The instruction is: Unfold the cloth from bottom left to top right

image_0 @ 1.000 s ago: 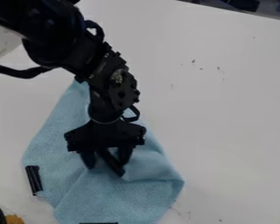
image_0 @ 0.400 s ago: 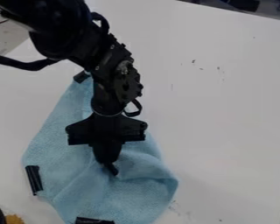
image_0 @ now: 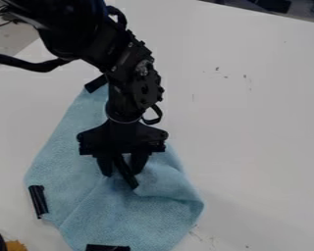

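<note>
The gripper (image_0: pixel 123 169) hangs over the middle of the blue cloth (image_0: pixel 114 215), its two fingers apart. A black clip (image_0: pixel 128 177) lies aslant between the fingertips, at a fold in the cloth; whether it touches either finger I cannot tell. Creases run from that spot to the cloth's lower left and to its rounded right corner. More black clips sit at the cloth's left edge (image_0: pixel 38 201), bottom edge (image_0: pixel 107 248) and top corner (image_0: pixel 95 84). Part of the cloth's upper half is hidden under the arm.
The white table (image_0: pixel 251 127) stretches out to the right of the cloth. A black and orange object (image_0: pixel 14 245) shows at the bottom left corner. Cables lie beyond the table at the upper left.
The fingers came together around the clip, then parted again. The gripper has risen slightly in view and stands a little further right than at first. The cloth's right corner drew inward, then spread back partly.
</note>
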`<action>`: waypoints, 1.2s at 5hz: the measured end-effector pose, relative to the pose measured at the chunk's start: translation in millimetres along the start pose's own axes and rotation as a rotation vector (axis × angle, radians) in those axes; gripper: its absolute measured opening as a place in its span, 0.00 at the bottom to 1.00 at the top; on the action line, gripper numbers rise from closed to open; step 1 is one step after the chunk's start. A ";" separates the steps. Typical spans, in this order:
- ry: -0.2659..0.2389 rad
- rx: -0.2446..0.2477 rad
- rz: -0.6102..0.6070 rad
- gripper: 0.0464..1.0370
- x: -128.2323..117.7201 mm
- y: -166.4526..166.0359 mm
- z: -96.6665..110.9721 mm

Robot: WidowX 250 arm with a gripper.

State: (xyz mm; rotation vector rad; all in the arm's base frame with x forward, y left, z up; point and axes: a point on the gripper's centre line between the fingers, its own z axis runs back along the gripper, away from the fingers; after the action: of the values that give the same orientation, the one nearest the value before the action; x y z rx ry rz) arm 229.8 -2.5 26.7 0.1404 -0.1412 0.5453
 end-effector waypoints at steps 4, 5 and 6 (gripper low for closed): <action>-0.010 0.013 -0.087 0.64 21.1 -8.8 0.2; -0.017 0.006 -0.085 0.33 22.8 -9.2 -0.4; -0.018 0.004 -0.066 0.12 22.5 -9.5 -0.2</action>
State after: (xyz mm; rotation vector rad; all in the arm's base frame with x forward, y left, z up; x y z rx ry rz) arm 253.9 0.8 29.4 0.1536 -0.1526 0.4783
